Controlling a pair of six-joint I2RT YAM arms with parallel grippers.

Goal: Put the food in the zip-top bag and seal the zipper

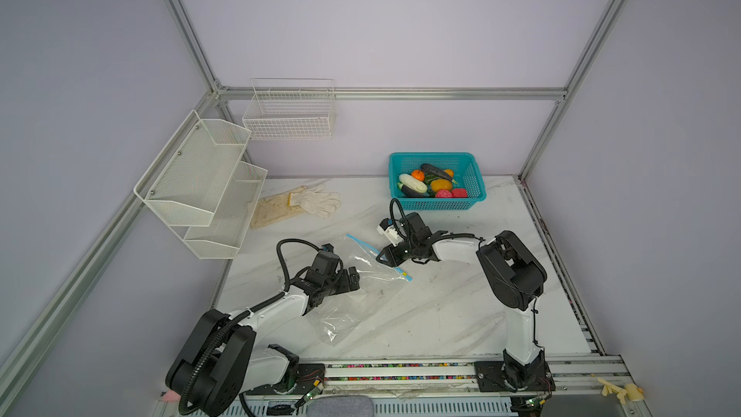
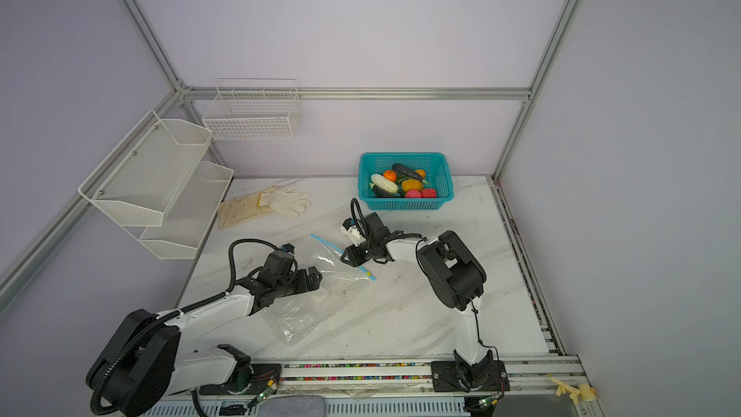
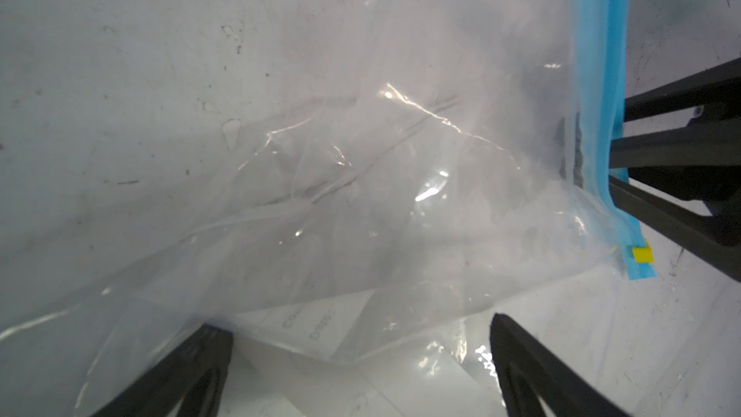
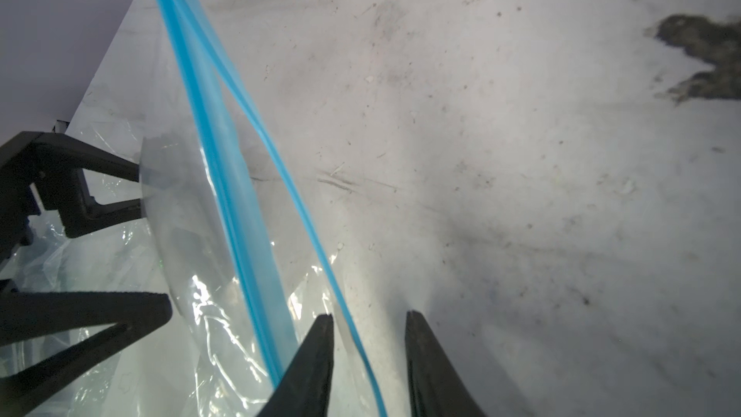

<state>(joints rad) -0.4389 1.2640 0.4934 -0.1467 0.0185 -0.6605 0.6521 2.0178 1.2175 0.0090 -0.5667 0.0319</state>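
Right wrist view: straddling one lip of the zipper [image 4: 222,178] with the right gripper [image 4: 369,314], narrow, not yet pinching. Lying diagonally in both top views, upper left to lower right, on the zip-top bag [image 1: 353,306] mid-frame. Holding the left gripper [image 3: 357,326] wide over that bag.
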